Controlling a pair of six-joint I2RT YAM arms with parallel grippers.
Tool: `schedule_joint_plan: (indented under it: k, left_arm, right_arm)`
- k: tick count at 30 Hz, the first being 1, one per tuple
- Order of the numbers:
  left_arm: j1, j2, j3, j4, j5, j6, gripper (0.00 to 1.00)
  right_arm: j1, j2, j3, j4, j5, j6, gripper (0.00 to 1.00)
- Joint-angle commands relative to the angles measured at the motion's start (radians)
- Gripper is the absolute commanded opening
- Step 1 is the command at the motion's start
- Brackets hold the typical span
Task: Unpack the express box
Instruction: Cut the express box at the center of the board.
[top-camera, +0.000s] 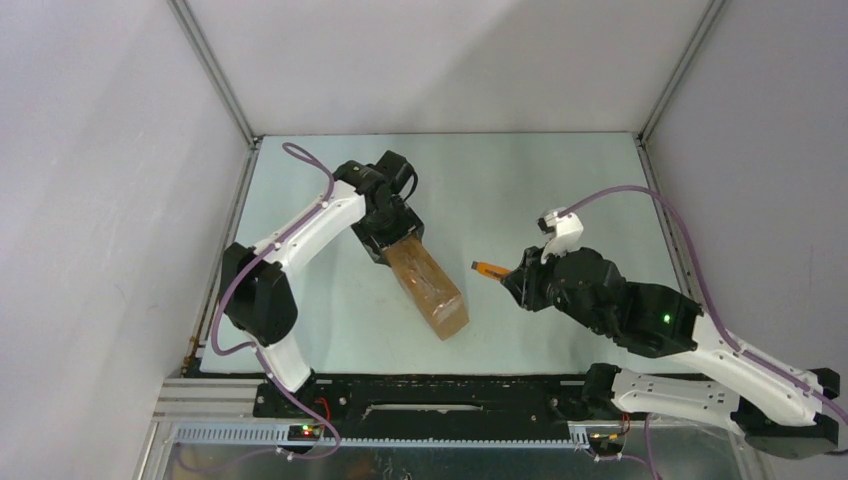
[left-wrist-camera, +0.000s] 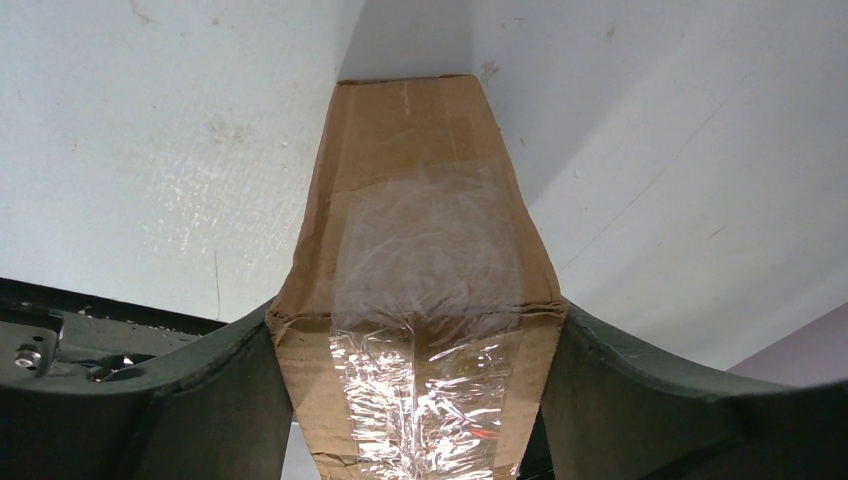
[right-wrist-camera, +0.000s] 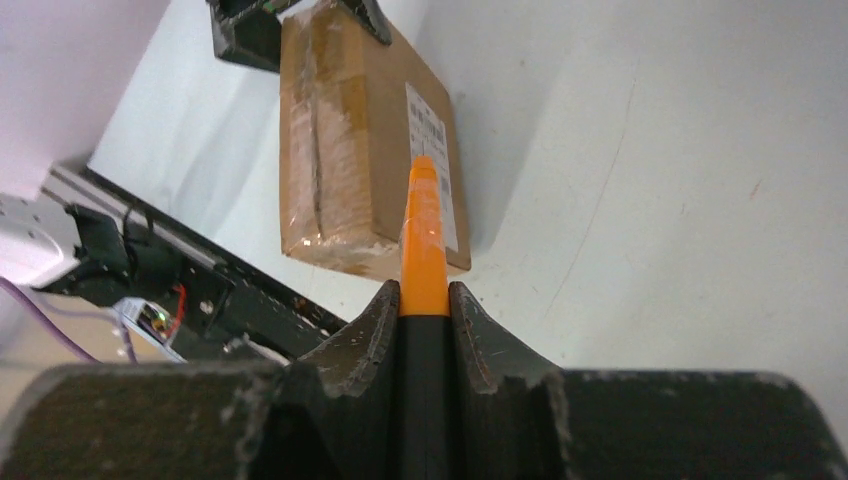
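Express box (top-camera: 428, 285), the only one we count, lies slantwise near the middle of the tabletop (top-camera: 560, 190), somewhat toward its left edge. We see the left gripper (top-camera: 392, 243) clenched on its far end. The right gripper (top-camera: 512, 280) clamps one orange-and-black utility knife (top-camera: 487, 269), its tip pointing at the box without touching it.

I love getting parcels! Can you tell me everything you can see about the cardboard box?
The express box is a long, flat brown cardboard parcel, still shut, with shiny clear tape over its seams and a white printed label on one face. It lies slanted on the table, its far end clamped in the left gripper. The orange knife nearby does not touch it.
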Motion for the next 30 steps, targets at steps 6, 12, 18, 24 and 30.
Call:
schedule_joint_plan:
  k: [6,12,18,24,30]
  left_arm:
    - [-0.003,0.007,-0.022,0.063,-0.045,0.131,0.85]
    - [-0.014,0.004,-0.024,0.093,-0.010,0.156,0.93]
    - [-0.018,0.021,-0.003,0.087,0.003,0.169,0.93]
    - [-0.018,0.035,0.008,0.080,0.010,0.171,0.91]
    - [-0.018,0.041,0.008,0.082,0.015,0.171,0.88]
  right_arm:
    - [-0.081,-0.023,-0.076,0.241,-0.117,0.029,0.00]
    - [-0.068,0.078,-0.075,0.396,-0.145,-0.038,0.00]
    - [-0.063,0.188,-0.069,0.476,-0.149,-0.095,0.00]
    - [-0.046,0.239,-0.068,0.510,-0.151,-0.162,0.00]
    - [-0.031,0.284,-0.055,0.495,-0.134,-0.200,0.00]
